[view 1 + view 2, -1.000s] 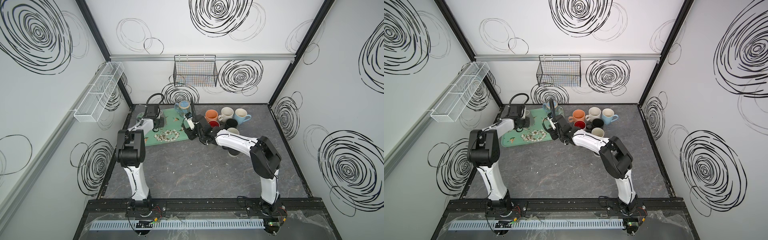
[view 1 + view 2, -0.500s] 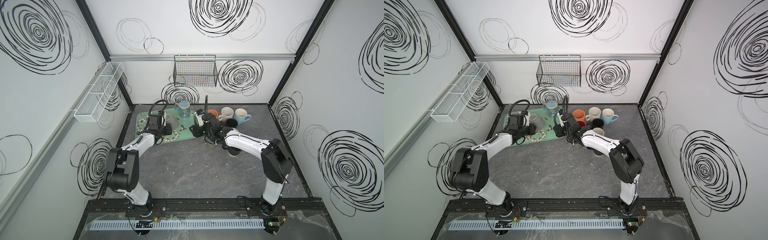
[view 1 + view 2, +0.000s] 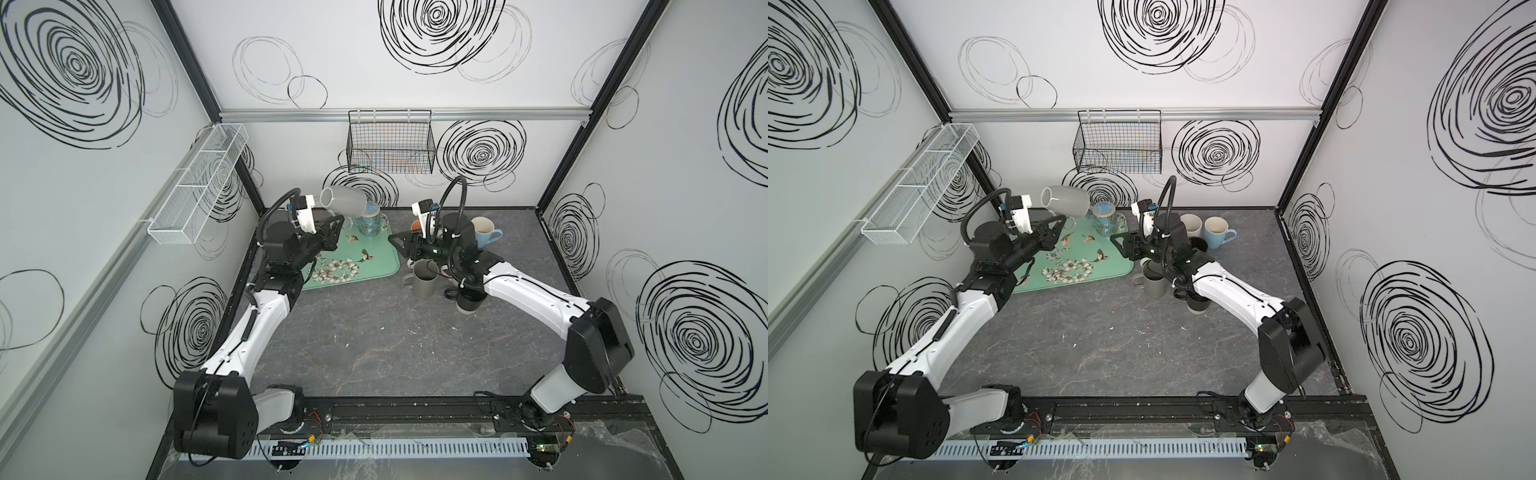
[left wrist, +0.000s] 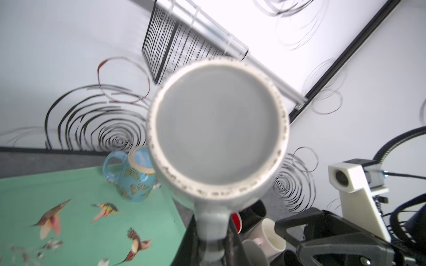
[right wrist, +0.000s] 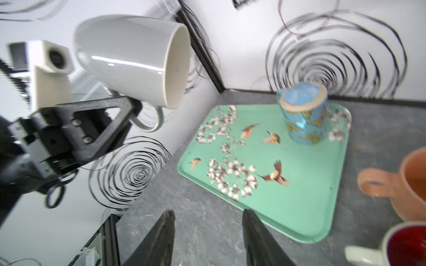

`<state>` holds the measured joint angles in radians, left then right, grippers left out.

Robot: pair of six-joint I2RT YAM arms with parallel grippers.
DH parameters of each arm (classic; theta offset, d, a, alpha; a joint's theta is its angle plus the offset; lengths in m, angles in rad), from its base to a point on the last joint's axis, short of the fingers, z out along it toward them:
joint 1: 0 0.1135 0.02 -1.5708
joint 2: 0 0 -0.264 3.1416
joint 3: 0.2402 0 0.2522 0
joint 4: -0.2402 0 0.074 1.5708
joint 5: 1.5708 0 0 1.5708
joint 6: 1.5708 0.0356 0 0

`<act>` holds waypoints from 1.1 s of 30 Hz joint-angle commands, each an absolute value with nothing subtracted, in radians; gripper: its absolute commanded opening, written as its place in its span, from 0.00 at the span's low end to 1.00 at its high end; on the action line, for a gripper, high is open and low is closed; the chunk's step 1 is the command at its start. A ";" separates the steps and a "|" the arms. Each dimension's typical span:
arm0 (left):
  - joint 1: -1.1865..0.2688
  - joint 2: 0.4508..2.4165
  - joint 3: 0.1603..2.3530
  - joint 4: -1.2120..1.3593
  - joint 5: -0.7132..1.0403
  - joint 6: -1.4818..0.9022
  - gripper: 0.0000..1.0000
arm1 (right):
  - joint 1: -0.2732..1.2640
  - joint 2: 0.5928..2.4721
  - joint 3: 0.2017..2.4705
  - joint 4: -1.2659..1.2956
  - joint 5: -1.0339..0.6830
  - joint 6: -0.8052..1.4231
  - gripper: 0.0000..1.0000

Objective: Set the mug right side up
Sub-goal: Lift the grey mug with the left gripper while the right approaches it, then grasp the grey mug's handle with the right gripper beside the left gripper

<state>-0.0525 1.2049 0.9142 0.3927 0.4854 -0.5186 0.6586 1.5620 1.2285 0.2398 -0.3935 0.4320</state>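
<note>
**Item 1. Pale grey mug** [image 3: 347, 202]. It is held in the air above the far left part of the tray [image 3: 374, 266], clear of its surface. It is turned on its side, roughly level. The unglazed foot ring is presented to the left wrist camera, and the open mouth is seen from the right wrist camera. The handle [image 5: 149, 119] hangs below the body.

**Item 2. Left gripper** [image 3: 337, 221]. The fingers are closed tight on the pale grey mug's handle, and the mug is carried by that grip alone.

**Item 3. Right gripper** [image 5: 207, 214]. The fingers are held apart with nothing between them. It is poised over the table [image 3: 374, 340], just beside the tray's right edge, and is pointed toward the lifted mug.

**Item 4. Tray.** Green, printed with birds and blossom, it is laid flat at the far left of the table.

**Item 5. Blue patterned mug** [image 3: 368, 220]. It is stood on the tray's far right corner, below and just beside the lifted mug. Which end is up cannot be told for certain.

**Item 6. Other mugs, grouped on the table right of the tray.**
- A dark grey mug [image 3: 424, 280] is set mouth up.
- A black mug [image 3: 469, 301] is partly hidden under the right arm.
- A cream mug [image 3: 1192, 224] and a light blue mug [image 3: 1219, 230] are set further back.
- An orange mug [image 5: 412, 184] is seen in part.

**Item 7. Wire basket** [image 3: 390, 149]. It is hung on the back wall.
</note>
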 commanded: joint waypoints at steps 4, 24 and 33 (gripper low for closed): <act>-0.051 1.131 0.888 0.900 0.565 -0.762 0.00 | 0.665 1.473 1.251 0.397 -0.547 0.407 0.55; -0.355 1.334 0.966 1.469 0.597 -1.113 0.00 | 0.666 1.516 1.342 0.734 -0.711 0.679 0.58; -0.405 1.353 0.973 1.465 0.607 -1.103 0.00 | 0.653 1.506 1.361 0.717 -0.694 0.657 0.42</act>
